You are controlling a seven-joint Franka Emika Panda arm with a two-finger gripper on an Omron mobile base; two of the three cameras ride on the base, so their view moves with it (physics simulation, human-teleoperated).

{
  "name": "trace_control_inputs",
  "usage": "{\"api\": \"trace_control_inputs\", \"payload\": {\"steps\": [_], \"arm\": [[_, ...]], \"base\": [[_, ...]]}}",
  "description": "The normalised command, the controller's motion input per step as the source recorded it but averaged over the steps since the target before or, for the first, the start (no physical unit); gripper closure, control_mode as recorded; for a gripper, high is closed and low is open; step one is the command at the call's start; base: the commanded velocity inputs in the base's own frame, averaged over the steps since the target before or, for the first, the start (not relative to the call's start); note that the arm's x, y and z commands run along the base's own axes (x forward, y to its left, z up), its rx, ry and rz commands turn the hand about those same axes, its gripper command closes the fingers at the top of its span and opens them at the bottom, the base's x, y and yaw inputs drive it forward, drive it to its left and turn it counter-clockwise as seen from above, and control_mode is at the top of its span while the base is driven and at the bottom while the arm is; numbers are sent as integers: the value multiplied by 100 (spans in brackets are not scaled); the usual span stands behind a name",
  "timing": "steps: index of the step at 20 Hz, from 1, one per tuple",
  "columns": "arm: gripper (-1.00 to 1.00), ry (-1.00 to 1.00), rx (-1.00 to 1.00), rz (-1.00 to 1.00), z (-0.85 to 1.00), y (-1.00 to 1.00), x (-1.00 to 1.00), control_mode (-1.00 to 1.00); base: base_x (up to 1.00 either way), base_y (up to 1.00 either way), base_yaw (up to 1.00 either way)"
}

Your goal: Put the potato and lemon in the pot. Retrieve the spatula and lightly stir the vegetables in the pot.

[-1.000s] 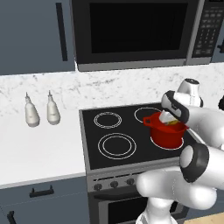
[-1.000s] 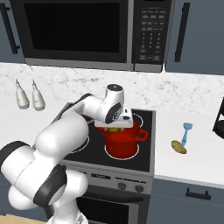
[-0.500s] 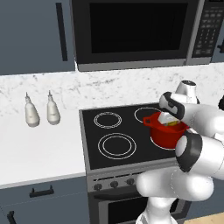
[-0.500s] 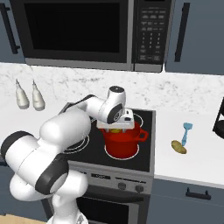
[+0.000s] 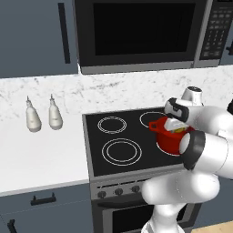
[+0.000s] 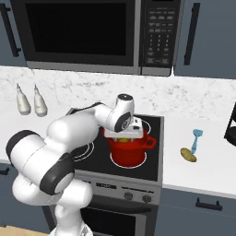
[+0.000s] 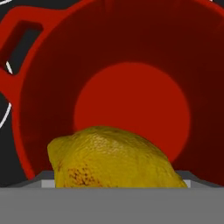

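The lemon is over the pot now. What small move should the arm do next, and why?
Probably open the jaws and let the lemon fall. In the hand view it sits at the gripper, right above the pot, whose red bottom looks bare below. The potato and spatula lie on the counter, so they come afterwards.

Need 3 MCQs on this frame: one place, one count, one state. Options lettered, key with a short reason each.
1. Where is the potato?
A. inside the pot
B. on the counter right of the stove, beside the spatula
C. on the front left burner

2. How many white bottles stand on the counter left of the stove?
A. one
B. two
C. four

3. What lies on the pot's floor?
A. nothing
B. the potato
C. the spatula

Key: 1 B, the right base view shows it by the spatula on the counter. 2 B, two stand side by side. 3 A, the hand view shows a bare red floor, with the lemon above it at the pincer.
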Motion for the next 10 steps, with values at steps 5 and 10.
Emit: {"api": "trace_control_inputs", "payload": {"steps": [5,10], "arm": [[100,1,0,0,-10,-17,15,-100],[100,0,0,0,-17,-6,20,-100]], "base": [[0,0,0],[0,0,0]]}}
